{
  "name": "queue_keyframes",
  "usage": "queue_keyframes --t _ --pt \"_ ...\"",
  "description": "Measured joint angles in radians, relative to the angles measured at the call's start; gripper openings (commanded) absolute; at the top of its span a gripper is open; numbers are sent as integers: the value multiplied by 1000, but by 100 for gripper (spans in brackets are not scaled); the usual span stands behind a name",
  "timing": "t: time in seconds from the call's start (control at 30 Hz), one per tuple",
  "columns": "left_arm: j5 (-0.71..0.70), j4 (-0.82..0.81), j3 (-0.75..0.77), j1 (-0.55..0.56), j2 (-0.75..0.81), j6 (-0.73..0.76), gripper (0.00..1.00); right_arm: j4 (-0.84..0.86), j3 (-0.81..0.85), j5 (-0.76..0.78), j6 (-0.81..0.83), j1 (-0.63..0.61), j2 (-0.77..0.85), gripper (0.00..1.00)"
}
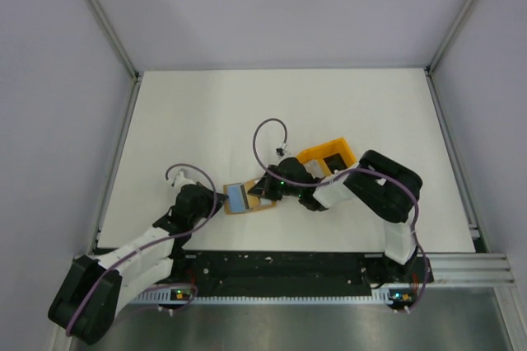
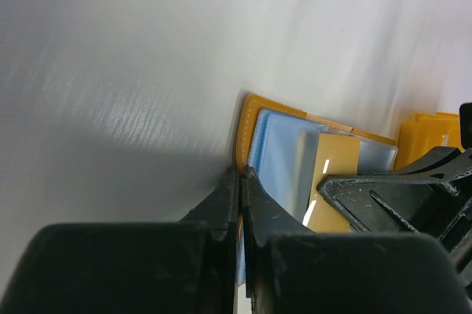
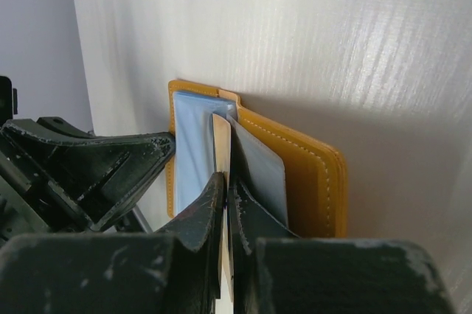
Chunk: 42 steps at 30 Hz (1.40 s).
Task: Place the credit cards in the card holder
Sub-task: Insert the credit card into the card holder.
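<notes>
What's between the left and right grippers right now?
The open card holder, a tan card on it, fills the gap; the left gripper pinches the holder's edge and the right gripper pinches the card. Clearest in the top view.

We are looking down on a white table (image 1: 206,120) that is carrying the open card holder (image 1: 263,206) flat near its front middle. It is also bearing a small orange box (image 1: 329,153), sitting just behind and right of the holder.

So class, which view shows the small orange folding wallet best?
Right wrist view: the small orange folding wallet lies open, stitching clear. Left wrist view catches only part of it; the top view shows it tiny.
</notes>
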<state>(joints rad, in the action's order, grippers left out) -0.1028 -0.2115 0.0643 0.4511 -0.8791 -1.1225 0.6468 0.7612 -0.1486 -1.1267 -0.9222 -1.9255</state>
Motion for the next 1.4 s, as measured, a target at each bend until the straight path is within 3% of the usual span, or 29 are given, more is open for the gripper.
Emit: queue_keyframes --t 0.17,0.3,0.43,0.57,0.63,0.8,1.4 --pt "-11 2 0 0 0 3 0 -3 19 -22 6 3 -13 6" --pt "-18 3 0 0 0 4 0 -24 34 -27 27 3 -12 26" --pt "-12 1 0 1 0 2 0 -81 20 -5 58 2 29 34" --pt "-3 2 0 2 2 2 0 -179 4 39 110 2 108 33" --pt "-2 2 0 2 2 2 0 -211 -1 56 132 2 127 22" --pt "0 2 0 2 2 2 0 -243 2 53 166 2 126 11" --pt "-10 3 0 0 6 18 0 -191 77 -90 185 -3 27 12"
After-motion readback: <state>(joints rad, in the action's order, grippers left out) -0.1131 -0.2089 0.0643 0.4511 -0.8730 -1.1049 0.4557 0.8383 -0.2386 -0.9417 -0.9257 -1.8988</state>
